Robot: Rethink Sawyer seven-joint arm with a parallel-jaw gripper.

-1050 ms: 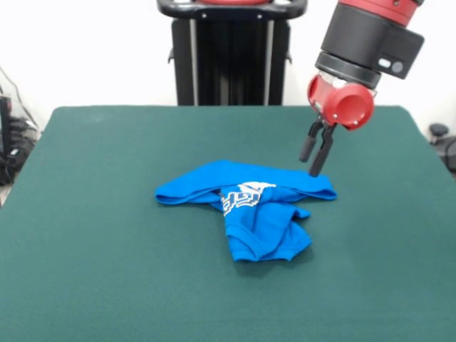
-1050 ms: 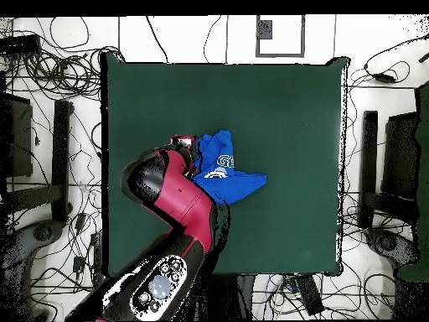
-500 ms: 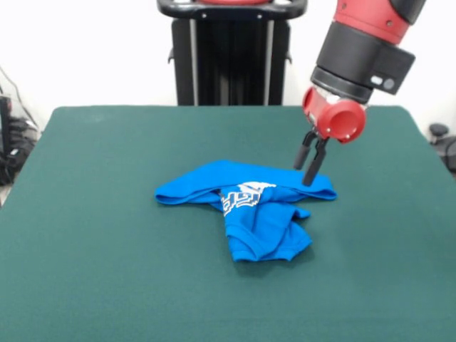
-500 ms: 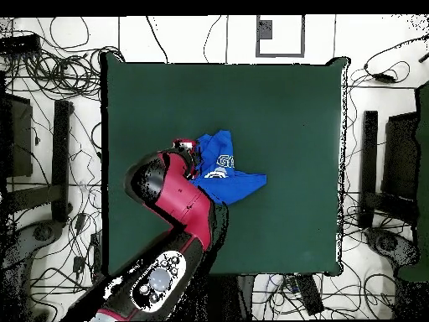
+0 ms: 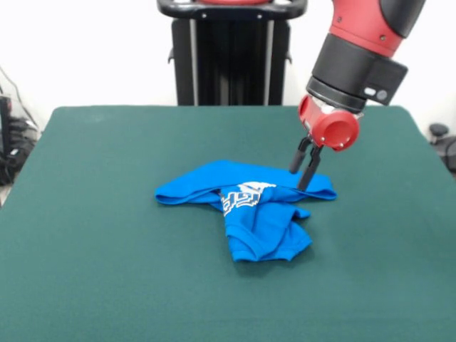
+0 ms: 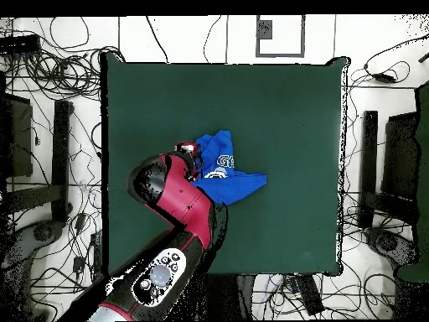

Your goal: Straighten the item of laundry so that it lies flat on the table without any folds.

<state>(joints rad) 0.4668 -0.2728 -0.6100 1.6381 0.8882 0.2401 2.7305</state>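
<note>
The item of laundry (image 5: 251, 208), bright blue with white lettering, lies bunched and folded over itself near the middle of the dark green table (image 5: 107, 235). Its right end forms a thin strip, and a thicker lobe points toward the near edge. My gripper (image 5: 298, 179) hangs tilted just above that right-hand strip, its two dark fingers a narrow gap apart with nothing between them. In the overhead view the red arm covers part of the laundry (image 6: 228, 174), and the gripper (image 6: 191, 159) sits at the cloth's left end on the table (image 6: 276, 109).
A black stand (image 5: 224, 57) rises behind the table's far edge. Cables and dark equipment (image 6: 50, 193) ring the table on the floor. Dark gear (image 5: 8, 142) sits past the table's left edge.
The gripper has moved left and slightly down, closing in on the right end of the laundry. The cloth has not shifted.
</note>
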